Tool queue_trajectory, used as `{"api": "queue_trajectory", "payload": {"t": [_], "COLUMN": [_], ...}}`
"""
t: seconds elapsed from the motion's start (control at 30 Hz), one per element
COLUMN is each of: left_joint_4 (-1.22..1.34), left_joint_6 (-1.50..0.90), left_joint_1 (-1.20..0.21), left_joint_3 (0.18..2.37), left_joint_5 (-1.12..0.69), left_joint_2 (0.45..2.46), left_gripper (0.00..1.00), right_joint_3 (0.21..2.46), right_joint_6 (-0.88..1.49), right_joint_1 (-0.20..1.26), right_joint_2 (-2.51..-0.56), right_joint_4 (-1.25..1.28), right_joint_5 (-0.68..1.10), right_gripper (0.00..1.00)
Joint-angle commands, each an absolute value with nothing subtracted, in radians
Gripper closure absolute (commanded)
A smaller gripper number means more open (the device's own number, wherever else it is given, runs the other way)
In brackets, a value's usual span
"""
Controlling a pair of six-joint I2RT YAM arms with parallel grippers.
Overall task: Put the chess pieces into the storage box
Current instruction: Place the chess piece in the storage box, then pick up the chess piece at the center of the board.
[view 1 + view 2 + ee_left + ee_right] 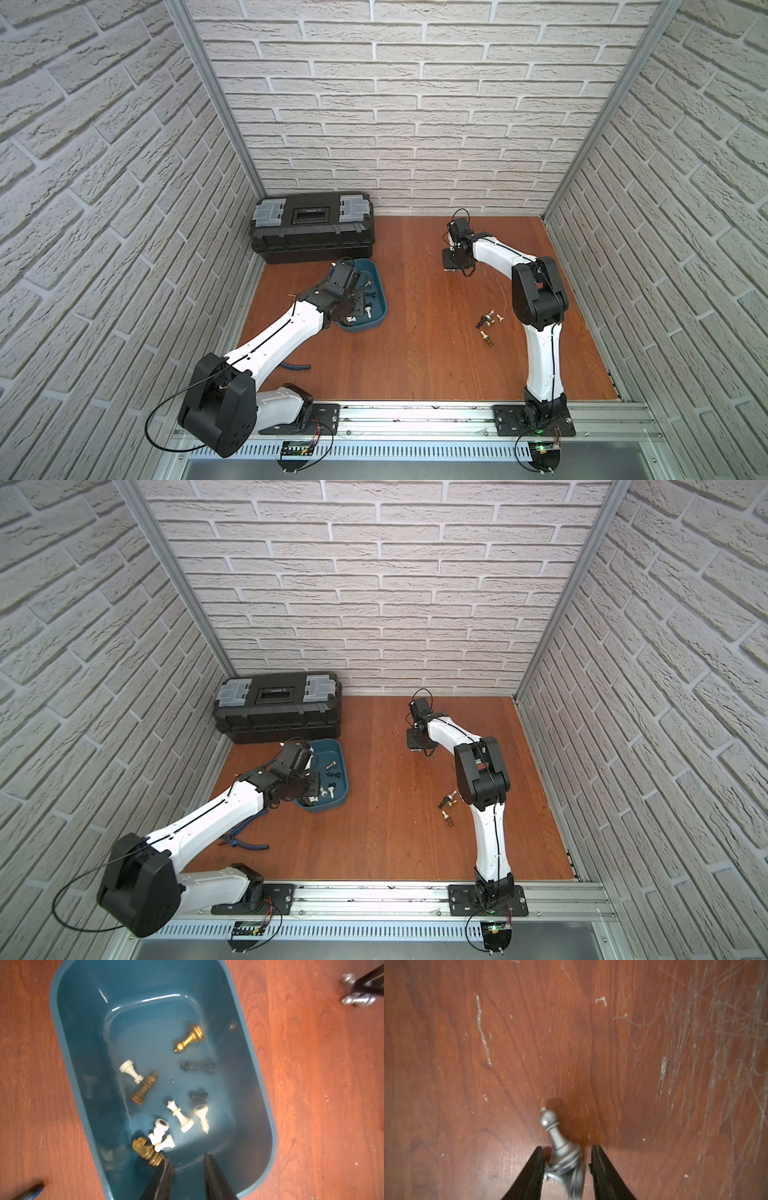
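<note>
Box (79, 1022) sits near the table's (415, 353) back-left corner, just in front of a toolbox (311, 226). I count about ten pieces (180, 1118) lying flat in it.

Left gripper (187, 1158) hangs over the box, jaws parted and empty. One finger is at or just beside a brown knight (145, 1151).

Right gripper (566, 1148) is down near the back edge, jaws parted around a silver piece (558, 1140) lying on its side. One finger is at the base and there is a gap at the opposite finger, so I read no clamp.

Five or so loose pieces (487, 322) lie toward the right edge.

Worries:
- The round base could roll or squirt out if the jaws close off-centre.
- The carry to the box is long, so a weak pinch means a drop.
- My left arm sits over the box, so the arms could meet there.
</note>
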State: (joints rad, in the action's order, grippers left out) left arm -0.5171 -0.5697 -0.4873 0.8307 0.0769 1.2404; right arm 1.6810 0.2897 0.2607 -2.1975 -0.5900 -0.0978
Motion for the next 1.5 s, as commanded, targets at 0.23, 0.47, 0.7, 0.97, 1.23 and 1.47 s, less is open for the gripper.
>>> {"api": "queue_trajectory", "payload": {"t": [0.23,0.47,0.7,0.97,1.23,1.47], "left_joint_4": [-0.520,-0.518,-0.511,-0.504,-0.405,-0.367], "left_joint_6": [-0.570,-0.586,-0.608,-0.631,-0.669,-0.648], "left_joint_1": [-0.485,-0.494,-0.527,-0.573,-0.666,-0.788], "left_joint_3": [0.801,0.792,0.794,0.806,0.844,1.019], "left_joint_5": [0.084,0.086,0.099,0.120,0.123,0.140], "left_joint_2": [1.172,1.169,1.162,1.176,1.311,1.534], "left_gripper": [0.68,0.68,0.68,0.68,0.67,0.67], "right_joint_3": [1.701,1.637,1.457,1.303,1.149,0.979], "right_joint_6": [0.278,0.280,0.300,0.359,0.397,0.459], "right_joint_1": [0.264,0.267,0.291,0.318,0.338,0.338], "right_joint_2": [-2.220,-2.190,-2.081,-1.947,-1.832,-1.754], "right_joint_4": [-0.629,-0.610,-0.541,-0.451,-0.366,-0.189], "right_joint_5": [-0.080,-0.036,0.014,0.101,0.190,0.292], "right_gripper": [0.61,0.70,0.77,0.81,0.81,0.81]}}
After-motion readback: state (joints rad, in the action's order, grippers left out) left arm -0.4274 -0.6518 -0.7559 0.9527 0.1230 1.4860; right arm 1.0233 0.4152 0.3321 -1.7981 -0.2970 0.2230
